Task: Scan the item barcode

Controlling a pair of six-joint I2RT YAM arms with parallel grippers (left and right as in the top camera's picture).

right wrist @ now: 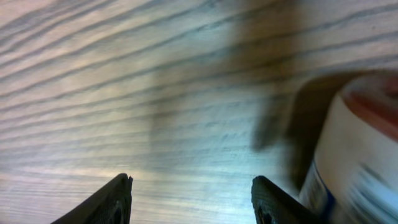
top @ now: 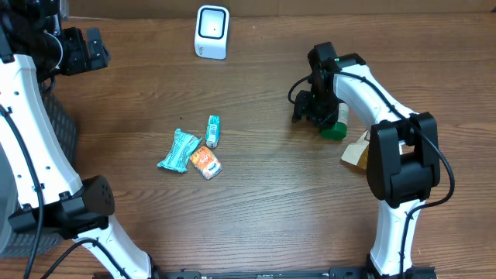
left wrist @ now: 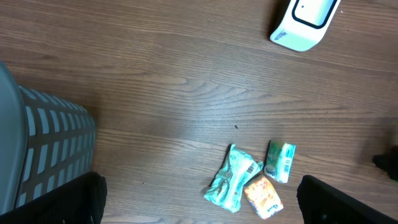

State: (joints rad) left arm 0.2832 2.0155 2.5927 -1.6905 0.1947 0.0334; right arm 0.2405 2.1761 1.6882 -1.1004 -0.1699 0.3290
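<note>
The white barcode scanner (top: 211, 32) stands at the back of the table and also shows in the left wrist view (left wrist: 305, 22). A white bottle with a green cap (top: 335, 129) lies just beside my right gripper (top: 311, 108). In the right wrist view the bottle (right wrist: 354, 149) sits outside the right finger (right wrist: 273, 202), blurred. My right gripper (right wrist: 191, 182) is open low over the table, with only wood between its fingers. My left gripper (top: 81, 50) hangs open at the far left, high above the table (left wrist: 199, 208).
A teal packet (top: 179, 151), a small green carton (top: 213, 130) and an orange packet (top: 206, 163) lie together left of centre. A tan paper piece (top: 356, 151) lies by the right arm. A grey mesh basket (left wrist: 50, 149) stands at the left edge.
</note>
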